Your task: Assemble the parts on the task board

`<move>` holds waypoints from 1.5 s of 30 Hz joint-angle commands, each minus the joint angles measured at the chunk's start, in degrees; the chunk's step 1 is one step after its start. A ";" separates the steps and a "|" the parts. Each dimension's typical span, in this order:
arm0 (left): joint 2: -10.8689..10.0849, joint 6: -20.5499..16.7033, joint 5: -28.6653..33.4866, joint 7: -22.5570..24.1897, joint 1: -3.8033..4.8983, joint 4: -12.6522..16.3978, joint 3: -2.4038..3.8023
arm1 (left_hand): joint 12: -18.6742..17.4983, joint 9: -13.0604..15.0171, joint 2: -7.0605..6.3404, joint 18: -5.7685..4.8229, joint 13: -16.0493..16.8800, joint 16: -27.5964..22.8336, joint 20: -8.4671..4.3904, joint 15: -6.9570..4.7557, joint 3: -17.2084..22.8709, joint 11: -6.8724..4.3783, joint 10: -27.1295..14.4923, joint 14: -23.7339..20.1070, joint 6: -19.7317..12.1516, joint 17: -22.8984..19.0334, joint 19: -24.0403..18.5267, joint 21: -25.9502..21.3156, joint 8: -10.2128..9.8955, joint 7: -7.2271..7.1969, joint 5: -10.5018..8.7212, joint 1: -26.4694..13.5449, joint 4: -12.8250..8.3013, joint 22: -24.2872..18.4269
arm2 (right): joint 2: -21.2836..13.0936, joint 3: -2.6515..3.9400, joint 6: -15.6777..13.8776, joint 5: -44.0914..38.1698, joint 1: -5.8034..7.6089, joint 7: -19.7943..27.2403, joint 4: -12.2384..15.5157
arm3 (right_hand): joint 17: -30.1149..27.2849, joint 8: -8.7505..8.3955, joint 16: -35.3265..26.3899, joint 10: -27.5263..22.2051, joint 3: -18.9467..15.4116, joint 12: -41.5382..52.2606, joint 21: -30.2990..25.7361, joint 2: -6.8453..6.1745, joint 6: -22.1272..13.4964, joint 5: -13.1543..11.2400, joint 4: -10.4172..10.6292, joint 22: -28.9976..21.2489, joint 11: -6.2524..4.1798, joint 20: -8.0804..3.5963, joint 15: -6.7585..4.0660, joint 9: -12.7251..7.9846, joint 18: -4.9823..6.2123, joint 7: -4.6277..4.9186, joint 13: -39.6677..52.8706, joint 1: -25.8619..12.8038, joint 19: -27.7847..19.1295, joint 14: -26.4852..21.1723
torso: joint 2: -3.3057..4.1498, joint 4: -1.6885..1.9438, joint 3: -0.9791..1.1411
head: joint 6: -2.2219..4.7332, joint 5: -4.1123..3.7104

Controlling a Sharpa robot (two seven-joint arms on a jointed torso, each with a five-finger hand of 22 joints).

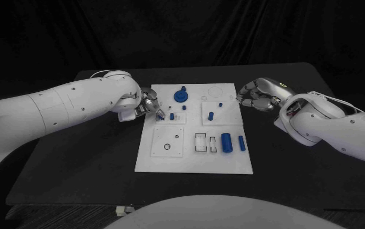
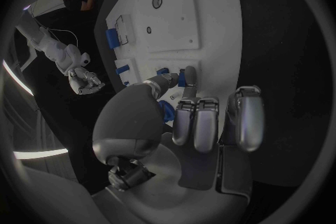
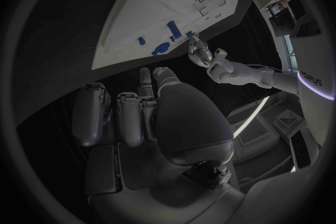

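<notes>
Head view: left hand at the board's left edge, pinching a small blue peg.
Keep it upright over its hole, I judge; right hand waits curled, empty, off the right edge.

Head camera looks down on the task board; both wrist cameras sit close behind their hands, sharing that board.
</notes>
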 commanded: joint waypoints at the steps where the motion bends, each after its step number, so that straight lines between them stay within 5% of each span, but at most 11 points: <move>1: 0.12 0.01 0.10 0.60 -0.19 -0.15 -0.02 | 0.20 -0.21 0.80 0.55 15.10 0.38 0.05 0.42 0.96 0.42 5.96 6.17 -0.15 15.10 -0.31 -0.33 -0.28 -0.51 -5.10 -1.24 -1.91 11.48 | -0.01 0.04 0.18 -0.13 -0.13 -0.89 0.00 | -0.05 -0.27 -0.20 1.92 0.22 -0.33 -0.34 -0.09 0.11 0.29 0.03 10.57 0.11 0.47 -0.57 -0.08 1.14 -0.04 -0.64 0.64 0.50 3.15 | -0.01 -0.01 0.00 | -0.01 0.04; 3: 0.14 0.19 0.10 0.42 -0.21 -0.20 -0.02 | 0.20 -0.76 1.20 0.56 15.10 0.38 0.11 0.40 -1.96 0.47 5.96 6.17 0.05 15.10 -0.34 -0.43 -0.78 -0.57 -10.66 -2.74 0.12 11.47 | 0.02 0.04 0.18 -0.13 -0.13 -0.88 -0.01 | -0.05 -0.27 -0.20 1.92 0.22 -0.33 -0.34 -0.09 0.11 0.29 0.03 10.57 0.11 0.47 -0.57 -0.08 1.14 -0.04 -0.64 0.64 0.50 3.15 | 0.00 -0.03 0.01 | -0.01 0.10; 5: 0.17 0.46 0.10 0.15 -0.24 -0.26 -0.02 | 0.20 -1.39 1.45 0.60 15.10 0.38 0.17 0.42 -4.30 0.49 5.96 6.17 0.15 15.10 -0.49 -0.71 -1.38 -0.49 -13.76 -3.35 1.42 11.39 | 0.04 0.04 0.18 -0.13 -0.13 -0.88 -0.02 | -0.05 -0.27 -0.20 1.92 0.22 -0.33 -0.34 -0.09 0.11 0.29 0.03 10.57 0.11 0.47 -0.57 -0.08 1.14 -0.04 -0.64 0.64 0.50 3.15 | 0.01 -0.03 0.01 | -0.01 0.12; 10: 0.20 0.97 0.10 -0.28 -0.38 -0.45 -0.02 | 0.20 -2.76 1.49 0.73 15.10 0.38 0.29 0.69 -9.48 0.80 5.96 6.17 0.63 15.10 -0.77 -1.28 -2.66 -0.11 -18.22 -4.98 4.16 11.24 | 0.09 0.04 0.16 -0.13 -0.14 -0.87 -0.03 | -0.08 -0.31 -0.22 1.92 0.40 -0.34 -0.44 -0.10 0.08 0.30 -0.05 10.54 0.13 0.47 -0.56 -0.08 1.16 -0.01 -0.67 0.70 0.47 3.14 | 0.03 -0.01 0.00 | -0.01 0.09; 17: 0.19 1.28 0.10 -0.43 -0.57 -0.63 -0.02 | 0.20 -3.43 1.57 0.74 15.10 0.38 0.42 0.83 -12.94 0.97 5.96 6.17 0.98 15.10 -0.74 -1.39 -3.32 0.07 -20.77 -5.99 5.87 11.24 | 0.16 0.04 0.20 -0.13 -0.17 -0.86 -0.07 | -0.08 -0.31 -0.22 1.92 0.40 -0.34 -0.44 -0.10 0.08 0.30 -0.05 10.54 0.13 0.47 -0.56 -0.08 1.16 -0.01 -0.67 0.70 0.47 3.14 | 0.01 0.00 0.00 | -0.01 0.05; 35: 0.01 0.73 0.10 0.07 -0.67 -0.55 -0.02 | 0.20 -3.80 2.31 0.77 15.10 0.38 0.53 0.96 -16.61 1.07 5.96 6.17 1.08 15.10 -0.75 -1.55 -3.90 0.17 -21.11 -7.00 8.05 11.23 | 0.25 0.04 0.44 -0.13 -0.29 -0.96 -0.16 | -0.05 -0.35 -0.21 1.89 0.52 -0.37 -0.42 -0.12 0.05 0.30 -0.09 10.55 0.15 0.48 -0.55 -0.08 1.16 0.01 -0.72 0.71 0.48 3.15 | -0.02 -0.03 -0.01 | -0.01 0.10; 36: -0.01 0.70 0.10 0.12 -0.67 -0.52 -0.02 | 0.20 -3.80 2.68 0.77 15.10 0.38 0.54 0.95 -16.60 1.08 5.96 6.17 0.94 15.10 -0.75 -1.57 -4.00 0.16 -20.21 -6.14 7.66 11.23 | 0.25 0.04 0.44 -0.13 -0.30 -0.96 -0.17 | -0.05 -0.35 -0.21 1.89 0.52 -0.37 -0.42 -0.12 0.05 0.30 -0.09 10.55 0.15 0.48 -0.55 -0.08 1.16 0.01 -0.72 0.71 0.48 3.15 | -0.03 -0.03 -0.01 | -0.01 0.13; 37: -0.06 0.69 0.10 0.23 -0.67 -0.45 -0.02 | 0.20 -3.76 2.97 0.79 15.10 0.38 0.51 0.89 -16.23 1.04 5.96 6.17 0.78 15.10 -0.78 -1.63 -4.09 0.08 -17.38 -4.11 6.33 11.21 | 0.26 0.04 0.45 -0.13 -0.31 -0.97 -0.18 | -0.05 -0.35 -0.21 1.89 0.52 -0.37 -0.42 -0.12 0.05 0.30 -0.09 10.55 0.15 0.48 -0.55 -0.08 1.16 0.01 -0.72 0.71 0.48 3.15 | -0.02 -0.03 0.00 | -0.01 0.15; 45: -0.40 0.50 0.10 0.91 -0.68 0.06 -0.03 | 0.20 -3.75 3.18 0.82 15.10 0.38 0.33 0.69 -14.93 0.75 5.96 6.17 0.15 15.10 -0.87 -1.84 -4.52 -0.22 -9.41 1.78 1.93 11.17 | 0.31 0.04 0.51 -0.13 -0.37 -1.02 -0.23 | -0.05 -0.35 -0.21 1.89 0.52 -0.37 -0.42 -0.12 0.05 0.30 -0.09 10.55 0.15 0.48 -0.55 -0.08 1.16 0.01 -0.72 0.71 0.48 3.15 | 0.01 -0.02 0.00 | -0.01 0.18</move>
